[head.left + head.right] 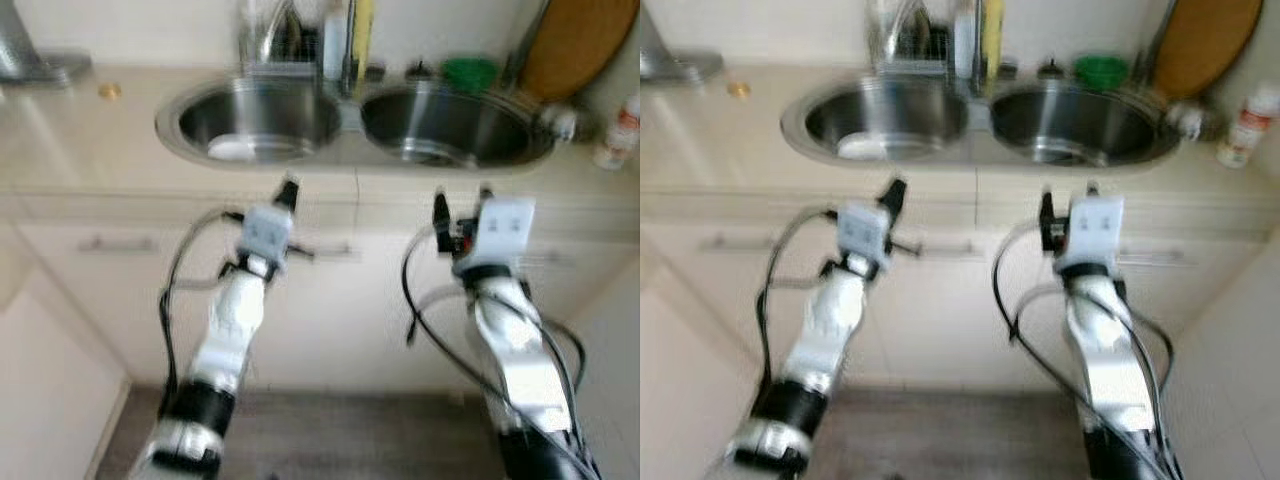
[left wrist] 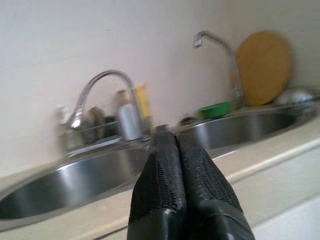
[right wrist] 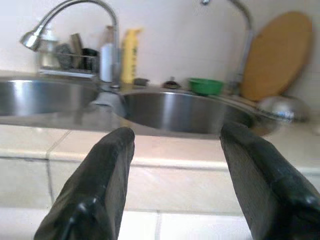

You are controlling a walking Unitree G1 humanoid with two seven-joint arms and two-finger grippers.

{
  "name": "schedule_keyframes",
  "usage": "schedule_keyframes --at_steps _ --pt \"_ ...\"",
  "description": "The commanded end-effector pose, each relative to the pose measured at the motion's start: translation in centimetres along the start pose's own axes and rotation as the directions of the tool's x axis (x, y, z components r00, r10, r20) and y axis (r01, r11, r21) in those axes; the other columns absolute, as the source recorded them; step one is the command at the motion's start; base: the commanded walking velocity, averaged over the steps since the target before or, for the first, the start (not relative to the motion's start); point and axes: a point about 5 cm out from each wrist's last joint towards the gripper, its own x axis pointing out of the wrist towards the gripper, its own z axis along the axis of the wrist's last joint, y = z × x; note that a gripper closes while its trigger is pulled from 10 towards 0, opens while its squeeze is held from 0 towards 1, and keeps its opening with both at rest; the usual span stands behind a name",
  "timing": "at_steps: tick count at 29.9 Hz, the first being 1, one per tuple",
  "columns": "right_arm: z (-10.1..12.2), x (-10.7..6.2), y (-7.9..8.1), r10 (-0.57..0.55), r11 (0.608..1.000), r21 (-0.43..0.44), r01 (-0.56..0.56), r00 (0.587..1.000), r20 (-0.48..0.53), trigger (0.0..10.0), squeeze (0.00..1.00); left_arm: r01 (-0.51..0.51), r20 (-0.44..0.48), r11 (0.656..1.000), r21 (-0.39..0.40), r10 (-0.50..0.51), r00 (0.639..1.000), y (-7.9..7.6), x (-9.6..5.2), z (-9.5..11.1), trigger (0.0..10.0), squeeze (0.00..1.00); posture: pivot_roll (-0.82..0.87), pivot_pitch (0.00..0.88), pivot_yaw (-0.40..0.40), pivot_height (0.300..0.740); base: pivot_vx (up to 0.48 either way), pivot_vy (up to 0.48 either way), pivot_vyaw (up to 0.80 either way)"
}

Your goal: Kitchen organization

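Observation:
A steel double sink (image 1: 345, 140) is set in the beige counter ahead. The left basin holds a white dish (image 1: 232, 149); the right basin (image 1: 445, 125) looks bare. My left gripper (image 1: 288, 190) is raised in front of the counter edge below the left basin, its two black fingers (image 2: 175, 165) pressed together on nothing. My right gripper (image 1: 461, 204) hovers before the counter edge below the right basin, open, with its fingers (image 3: 107, 170) wide apart and empty.
Behind the sinks stand a curved tap (image 3: 75, 15), a rack of utensils (image 3: 70, 57), a yellow bottle (image 3: 129, 55), a green bowl (image 3: 206, 86) and a round wooden board (image 3: 280, 55). A white bottle (image 1: 620, 130) sits far right. Cabinet drawers (image 1: 120, 245) lie below.

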Motion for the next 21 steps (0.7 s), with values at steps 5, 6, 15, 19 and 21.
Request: schedule_keyframes --at_steps 5,6,15,19,21 --pt "0.14 -0.03 0.01 -0.004 1.000 -0.018 0.004 1.000 0.001 10.0 0.00 -0.012 -0.018 1.000 -0.011 0.012 1.000 0.42 -0.04 -0.22 10.0 0.00 0.10 0.000 -0.046 0.740 0.000 0.000 -0.32" --pt "0.11 -0.05 0.01 -0.003 1.000 -0.020 0.003 1.000 -0.001 10.0 0.00 -0.016 -0.020 1.000 -0.016 0.015 1.000 0.43 -0.05 -0.26 10.0 0.00 0.10 0.000 -0.046 0.740 0.000 0.000 -0.80" --pt "-0.05 -0.19 -0.09 -0.011 1.000 -0.015 0.010 1.000 -0.007 10.0 0.00 0.000 -0.017 1.000 -0.010 -0.001 1.000 0.32 -0.02 -0.24 10.0 0.00 0.10 0.000 -0.042 0.740 0.000 0.467 -0.80" --pt "-0.12 -0.33 -0.04 -0.009 1.000 -0.014 0.008 1.000 -0.009 10.0 0.00 -0.001 -0.008 1.000 -0.009 0.001 1.000 0.36 -0.06 -0.17 10.0 0.00 0.10 0.000 -0.042 0.740 0.000 0.240 -0.80" --pt "-0.15 -0.42 -0.04 -0.007 1.000 -0.015 0.007 1.000 -0.010 10.0 0.00 0.003 -0.005 1.000 -0.004 -0.003 1.000 0.32 -0.06 -0.14 10.0 0.00 0.10 0.000 -0.041 0.740 0.000 0.000 -0.80"
